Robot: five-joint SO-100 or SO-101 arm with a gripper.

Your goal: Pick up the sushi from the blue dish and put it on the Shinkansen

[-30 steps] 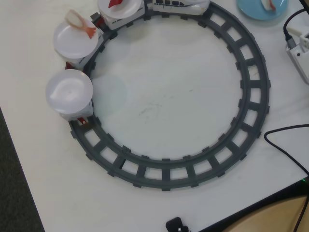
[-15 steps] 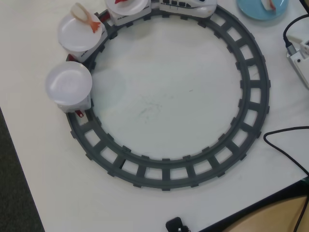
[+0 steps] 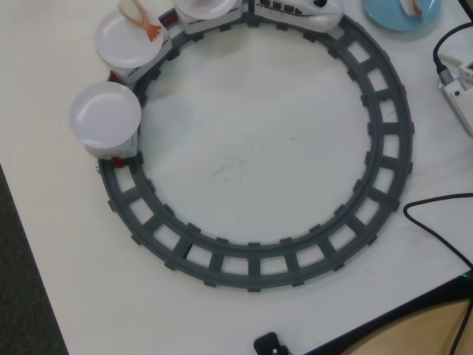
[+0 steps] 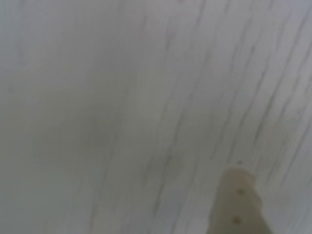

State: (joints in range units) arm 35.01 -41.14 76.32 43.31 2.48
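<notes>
At the one o'clock corner of the overhead view, the sushi point(image 3: 411, 7) lies on the blue dish point(image 3: 392, 16), partly cut off by the frame edge. The Shinkansen point(image 3: 299, 9) sits at twelve o'clock on the grey ring track point(image 3: 384, 148). Wrist view: blurred pale surface, one gripper finger point(image 4: 239, 207) visible; jaw state cannot be told.

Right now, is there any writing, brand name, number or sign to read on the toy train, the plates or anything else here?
None can be read.
White toy bullet train: black windows only, no lettering visible.
Round white plates and round light-blue plate: plain.
Grey ring track: no markings visible.
White box at the overhead view's right edge: no label visible.
Wrist view: blurred, pale surface only.
</notes>
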